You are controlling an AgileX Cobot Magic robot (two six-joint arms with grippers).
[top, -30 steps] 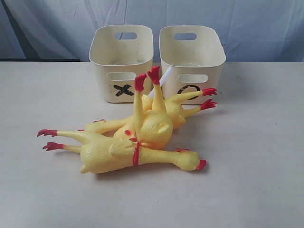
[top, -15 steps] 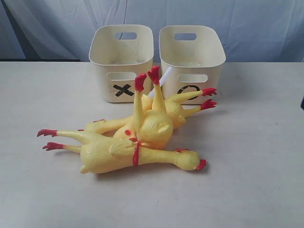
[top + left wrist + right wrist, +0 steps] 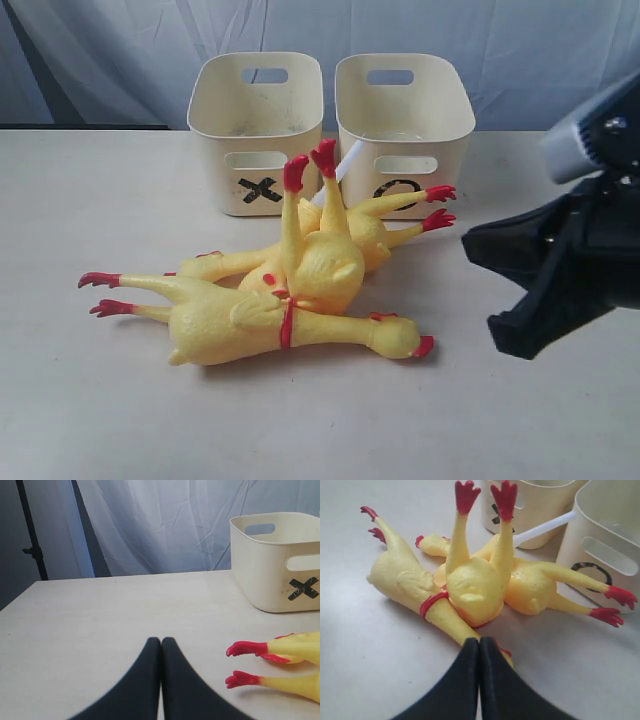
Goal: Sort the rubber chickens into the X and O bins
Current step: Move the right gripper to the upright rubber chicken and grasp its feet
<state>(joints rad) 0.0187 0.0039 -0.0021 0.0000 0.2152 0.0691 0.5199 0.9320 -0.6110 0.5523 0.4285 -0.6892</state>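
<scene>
The right arm (image 3: 570,260) is coming into the exterior view from the right edge, where a second ago there was only bare table (image 3: 100,420). The rubber chickens and both bins are lying just as they were. I judge this to be the opening reach of the sorting, with no chicken yet in either bin.

All three chickens are lying in one pile on the table, just in front of the X bin (image 3: 210,150) and the O bin (image 3: 450,150). The front chicken (image 3: 240,325) is stretching across the pile with its head to the right. The middle chicken (image 3: 318,270) is resting on it with both red feet sticking up. The back chicken (image 3: 372,238) is pointing its feet toward the O bin. A white stick (image 3: 345,160) is leaning between the bins.

The right pincer (image 3: 480,642) is pressing its fingers together and gripping nothing. In its wrist view it is aiming at the pile, its tips covering the head end of the front chicken's neck; whether it is touching, I cannot tell. It will probably need to open before taking anything.

The left pincer (image 3: 161,641) is likewise closed and empty, sitting near the front chicken's red feet (image 3: 245,650), apart from them.
</scene>
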